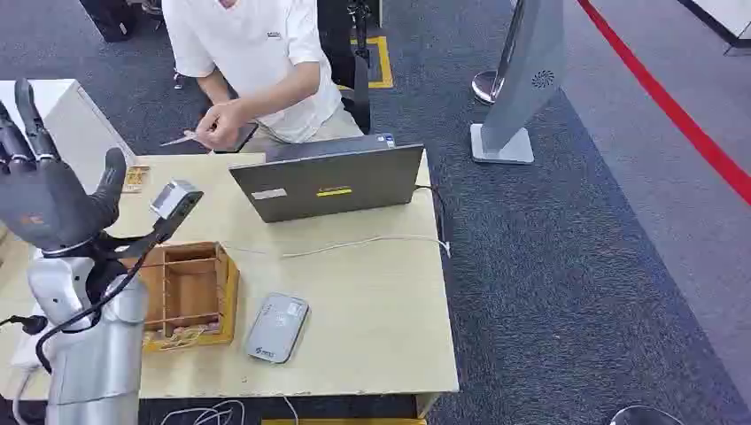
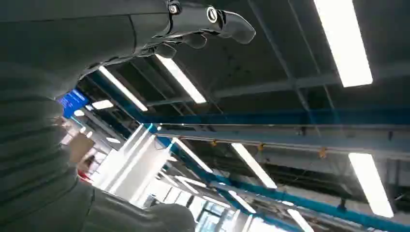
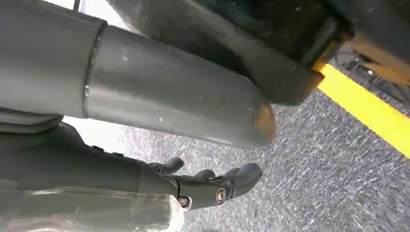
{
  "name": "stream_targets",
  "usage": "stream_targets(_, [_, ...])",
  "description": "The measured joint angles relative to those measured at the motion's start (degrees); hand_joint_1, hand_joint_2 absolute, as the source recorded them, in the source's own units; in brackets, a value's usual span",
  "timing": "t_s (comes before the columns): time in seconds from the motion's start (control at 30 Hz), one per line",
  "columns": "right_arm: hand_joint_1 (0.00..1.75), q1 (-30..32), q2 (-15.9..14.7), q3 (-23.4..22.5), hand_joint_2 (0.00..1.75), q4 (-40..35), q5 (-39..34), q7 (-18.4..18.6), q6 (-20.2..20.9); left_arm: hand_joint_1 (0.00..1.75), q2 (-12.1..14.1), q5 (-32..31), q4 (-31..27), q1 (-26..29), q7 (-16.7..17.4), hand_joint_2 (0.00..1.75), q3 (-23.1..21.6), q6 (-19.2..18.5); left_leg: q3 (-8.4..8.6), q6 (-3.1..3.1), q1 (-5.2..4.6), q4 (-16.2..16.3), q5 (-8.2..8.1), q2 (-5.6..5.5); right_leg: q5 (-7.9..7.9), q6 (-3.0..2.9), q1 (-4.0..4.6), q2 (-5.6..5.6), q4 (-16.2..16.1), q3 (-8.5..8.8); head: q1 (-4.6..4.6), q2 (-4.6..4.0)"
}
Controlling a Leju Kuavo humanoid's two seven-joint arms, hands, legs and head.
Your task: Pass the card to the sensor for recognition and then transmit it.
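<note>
Your left robot hand (image 1: 53, 199) is raised at the near left with its fingers spread, holding nothing. The thin pale card (image 1: 180, 139) lies far and right of it, pinched in the seated person's hand (image 1: 219, 124), its long axis running left-right. The grey rounded card sensor (image 1: 277, 328) sits near on the light wooden counter (image 1: 372, 301). Your right robot hand (image 3: 212, 186) hangs low over the floor, open and empty, so the left is nearer.

right hand (image 3: 212, 186), empty, fingers apart, over grey carpet (image 3: 329, 174) near yellow line (image 3: 372, 113)
</note>
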Motion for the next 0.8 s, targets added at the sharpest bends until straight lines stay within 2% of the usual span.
stream_targets(0.07, [0.0,-0.06,-0.11,0.17,0.0,0.0,0.2,-0.17,0.13,0.0,2.47,-2.72,6.43,-3.11,2.48,1.75,0.46,0.02,0.01,-0.01,0.01,-0.01,0.01,0.02,0.0,0.0,0.0,0.03,0.04,-0.01,-0.02,0.0])
stream_targets(0.13, [0.0,0.02,-0.17,0.24,0.0,0.0,0.2,-0.22,0.06,0.0,4.31,-3.22,11.21,-5.3,3.12,1.75,0.65,0.02,0.0,-0.02,0.01,-0.01,0.0,0.09,0.0,-0.01,0.0,0.08,0.07,-0.05,-0.02,0.0])
stream_targets(0.27, [0.0,0.1,-0.26,0.55,0.0,0.0,0.2,-0.2,0.15,0.0,6.34,-3.38,16.58,-7.5,3.49,1.75,0.79,0.11,-0.05,-0.02,0.01,-0.01,0.0,0.08,-0.03,-0.02,0.0,0.09,0.07,-0.07,-0.02,0.0])
stream_targets(0.63, [0.0,0.13,-0.37,1.0,0.0,0.0,0.72,-0.09,0.48,0.0,7.34,-2.77,22.28,-9.35,4.12,1.75,0.79,0.17,-0.06,-0.03,-0.02,-0.01,-0.02,0.08,-0.03,0.0,0.0,0.08,0.06,-0.08,-0.02,0.0])
stream_targets(0.67, [0.0,0.14,-0.37,1.0,0.0,0.0,0.72,-0.09,0.5,1.75,7.36,-2.57,22.46,-9.35,4.12,1.75,0.79,0.17,-0.06,-0.04,-0.01,-0.01,-0.02,0.08,-0.03,0.0,0.0,0.09,0.06,-0.08,-0.02,0.0])
stream_targets(0.8, [0.0,0.14,-0.44,1.0,0.0,0.0,0.72,-0.06,0.57,1.75,7.54,-2.07,23.51,-9.53,3.62,1.75,0.79,0.17,-0.05,-0.04,0.0,-0.01,-0.02,0.08,-0.03,-0.01,0.0,0.08,0.06,-0.1,-0.02,0.0])
